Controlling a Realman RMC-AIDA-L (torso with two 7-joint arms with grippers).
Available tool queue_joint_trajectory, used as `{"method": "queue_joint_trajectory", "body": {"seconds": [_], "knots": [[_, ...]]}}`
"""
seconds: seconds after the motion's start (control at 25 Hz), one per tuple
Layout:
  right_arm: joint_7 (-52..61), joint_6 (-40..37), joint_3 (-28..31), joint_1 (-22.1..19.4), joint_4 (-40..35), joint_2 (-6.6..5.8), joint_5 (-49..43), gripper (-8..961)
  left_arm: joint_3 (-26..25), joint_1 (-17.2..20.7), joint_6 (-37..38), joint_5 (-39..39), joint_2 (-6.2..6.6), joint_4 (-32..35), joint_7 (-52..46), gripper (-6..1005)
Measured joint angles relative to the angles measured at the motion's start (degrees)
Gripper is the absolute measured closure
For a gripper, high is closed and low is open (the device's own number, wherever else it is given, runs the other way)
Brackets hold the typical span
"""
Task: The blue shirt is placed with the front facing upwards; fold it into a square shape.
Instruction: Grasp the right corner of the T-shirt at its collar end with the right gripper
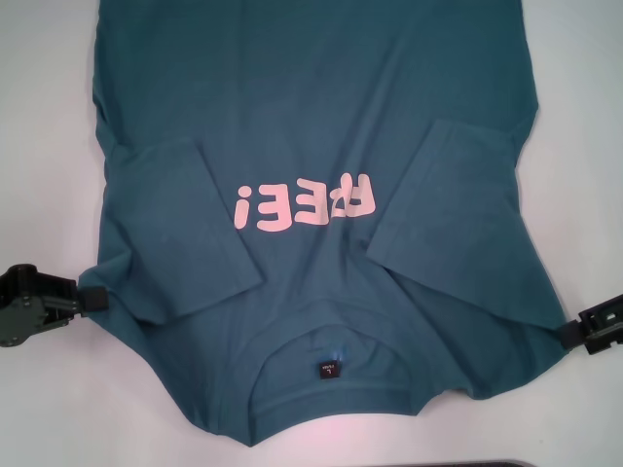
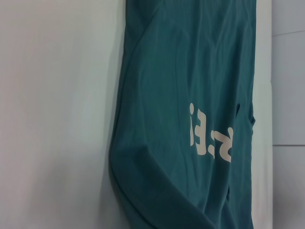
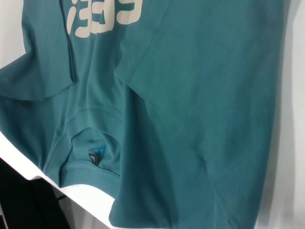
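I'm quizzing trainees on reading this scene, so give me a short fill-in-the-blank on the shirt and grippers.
1. The lettering on the blue shirt is coloured ____.
2. Both sleeves are folded ____ over the chest.
3. The left gripper and right gripper each sit at a ____ of the shirt.
4. The black neck label lies nearest the ____.

Missing: pink; inward; shoulder; robot
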Motion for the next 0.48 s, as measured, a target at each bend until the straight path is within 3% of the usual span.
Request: {"method": "queue_joint_trajectory", "body": {"seconds": [0.28, 0.48], "knots": [[0.0, 2.5, -0.3, 0.4, 0.6, 1.50, -0.1, 245, 0.2, -0.1, 0.0, 0.0, 0.00, 0.0, 0.0, 971], [0.0, 3.8, -0.6, 0.7, 1.8, 1.77, -0.1, 254, 0.1, 0.0, 0.0, 0.0, 0.04, 0.0, 0.0, 972]]}}
